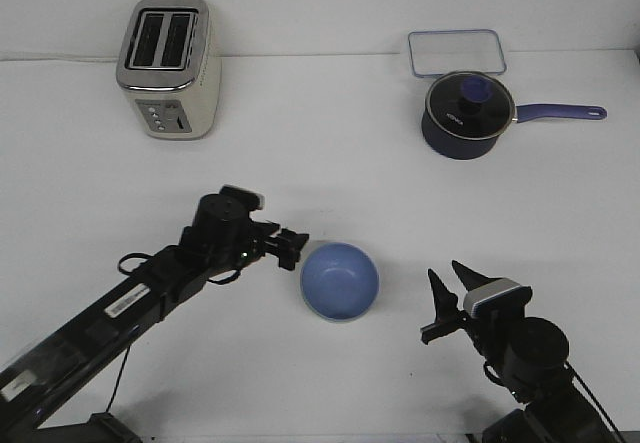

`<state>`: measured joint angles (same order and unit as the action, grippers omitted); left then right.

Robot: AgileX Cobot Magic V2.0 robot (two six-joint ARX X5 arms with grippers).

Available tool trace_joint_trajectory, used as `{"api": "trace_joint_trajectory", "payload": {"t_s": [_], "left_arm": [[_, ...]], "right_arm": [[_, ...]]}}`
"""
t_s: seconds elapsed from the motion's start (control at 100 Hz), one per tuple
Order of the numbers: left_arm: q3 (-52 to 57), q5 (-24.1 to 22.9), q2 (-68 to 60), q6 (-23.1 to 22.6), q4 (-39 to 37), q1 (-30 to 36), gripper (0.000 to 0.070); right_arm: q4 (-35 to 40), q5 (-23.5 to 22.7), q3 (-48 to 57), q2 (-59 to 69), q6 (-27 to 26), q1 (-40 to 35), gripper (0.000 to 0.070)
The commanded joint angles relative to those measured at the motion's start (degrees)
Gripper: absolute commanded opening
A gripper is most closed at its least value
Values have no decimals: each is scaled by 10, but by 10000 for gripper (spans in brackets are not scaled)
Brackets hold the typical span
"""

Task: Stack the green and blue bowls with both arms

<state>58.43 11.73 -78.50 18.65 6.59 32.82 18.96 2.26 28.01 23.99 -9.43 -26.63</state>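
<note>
Blue bowl (340, 281) — toaster (168, 66), saucepan (468, 113) well behind.

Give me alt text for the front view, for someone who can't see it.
A glossy periwinkle blue bowl sits upright on the white table, the left gripper at its rim and the open right gripper apart from it. Behind stand a cream toaster, a lidded navy saucepan and a clear tray.

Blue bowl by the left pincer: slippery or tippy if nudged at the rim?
The round glossy periwinkle blue bowl looks smooth, so probably slippery. It sits upright and open, likely rigid. A push from the left pincer would probably slide it.
</note>
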Motion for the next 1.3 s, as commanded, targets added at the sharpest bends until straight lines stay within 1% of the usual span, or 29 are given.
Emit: {"api": "trace_joint_trajectory", "payload": {"t_s": [0.0, 0.05, 0.12, 0.17, 0.2, 0.26, 0.32, 0.35, 0.37, 0.38, 0.4, 0.43, 0.44, 0.51, 0.62, 0.68, 0.76, 0.81, 0.89, 1.01, 1.29], "left_arm": [[12, -35, 37, -28, -2, -19, 463], [12, -61, 65, -43, -1, -37, 461], [12, -112, 115, -81, 7, -68, 455], [12, -152, 146, -108, 16, -87, 429], [12, -172, 164, -124, 25, -97, 384], [12, -202, 198, -151, 45, -119, 253], [12, -209, 227, -154, 70, -142, 124], [11, -209, 240, -154, 84, -155, 55], [10, -209, 248, -154, 94, -163, 6], [10, -209, 252, -154, 99, -167, 0], [8, -209, 259, -154, 107, -175, 14], [3, -209, 270, -157, 117, -187, 14], [1, -209, 274, -158, 119, -191, 14], [-26, -209, 310, -165, 111, -213, 14], [-104, -209, 391, -170, 68, -225, 14], [-158, -209, 443, -178, 39, -226, 13], [-233, -209, 515, -189, 2, -228, 13], [-275, -209, 560, -189, -19, -228, 13], [-324, -209, 620, -180, -39, -228, 12], [-345, -209, 669, -163, -27, -228, 13], [-345, -209, 686, -163, -28, -228, 15]], "right_arm": [[-5, 10, 0, 1, -2, -4, 283], [-6, 15, 0, 1, -2, -4, 283], [-12, 25, 0, 1, 2, -4, 283], [-20, 28, 1, 1, 5, -4, 283], [-26, 28, 1, 1, 5, -4, 283], [-38, 28, 2, 1, 5, -4, 280], [-52, 27, 3, 1, 6, -4, 274], [-57, 27, 4, 1, 6, -4, 242], [-58, 27, 5, 1, 6, -4, 200], [-59, 27, 5, 1, 6, -4, 172], [-61, 27, 5, 0, 6, -4, 110], [-62, 27, 6, 0, 6, -4, 6], [-62, 27, 6, 0, 6, -4, 0], [-63, 27, 6, -11, 6, -4, 3], [-44, 29, 3, -40, 9, -4, 2], [-30, 43, 0, -61, 10, -4, 2], [-22, 55, -8, -88, 27, -4, 2], [-23, 60, -11, -102, 37, -4, 2], [-27, 86, -11, -111, 36, -4, 3], [-33, 115, -11, -113, 27, -4, 3], [-34, 113, -11, -113, 33, -4, 3]]}}
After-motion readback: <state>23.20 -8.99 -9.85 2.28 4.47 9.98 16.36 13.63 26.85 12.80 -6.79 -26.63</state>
